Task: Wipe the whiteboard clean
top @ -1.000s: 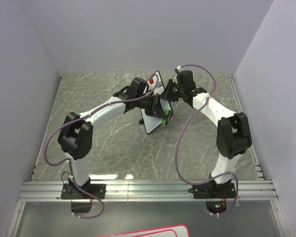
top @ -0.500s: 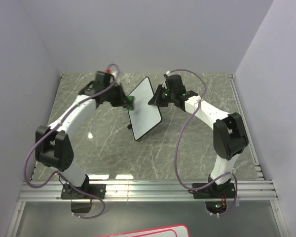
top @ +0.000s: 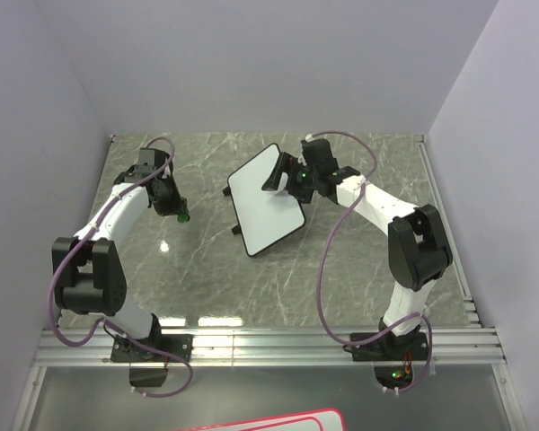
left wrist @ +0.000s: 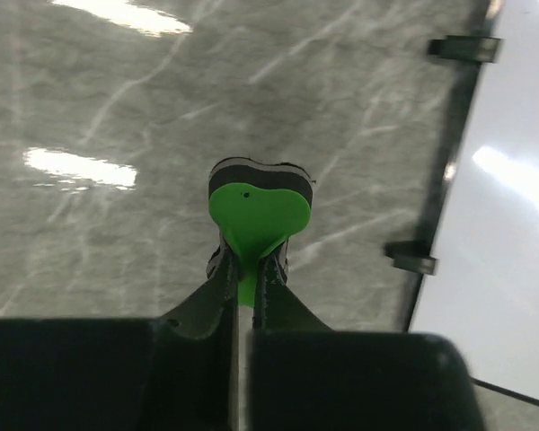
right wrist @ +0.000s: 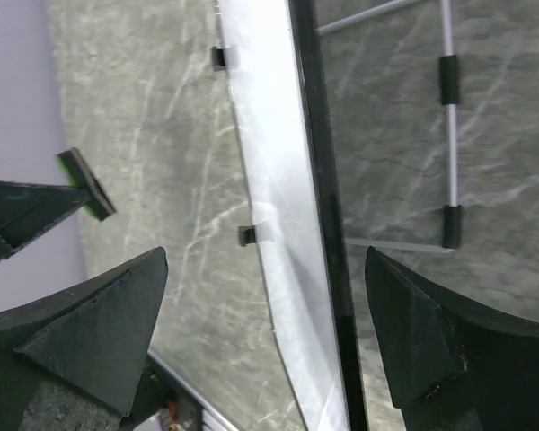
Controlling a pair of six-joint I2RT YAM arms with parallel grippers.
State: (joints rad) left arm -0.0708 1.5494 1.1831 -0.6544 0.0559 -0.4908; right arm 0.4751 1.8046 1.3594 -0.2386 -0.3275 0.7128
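Note:
The whiteboard [top: 268,208] stands tilted on its wire stand mid-table, its face plain white with no marks that I can see. My left gripper [top: 181,214] is well to its left, low over the marble, shut on a green-handled eraser [left wrist: 256,205] with a black pad. The left wrist view catches the board's black rim and tabs [left wrist: 512,224] at the right. My right gripper [top: 283,177] is at the board's far right corner, wide open. In the right wrist view the board's edge [right wrist: 278,180] runs between the fingers [right wrist: 117,314] without touching them.
The board's wire stand legs [right wrist: 447,135] rest on the marble behind it. An aluminium rail [top: 269,346] runs along the near edge and another along the right side [top: 442,206]. Purple walls close in the left, back and right. A red-rimmed board [top: 269,420] lies below the rail.
My left arm swung left and away from the board, carrying the eraser. The right gripper went from shut on the board's edge to wide open, and the board turned and settled.

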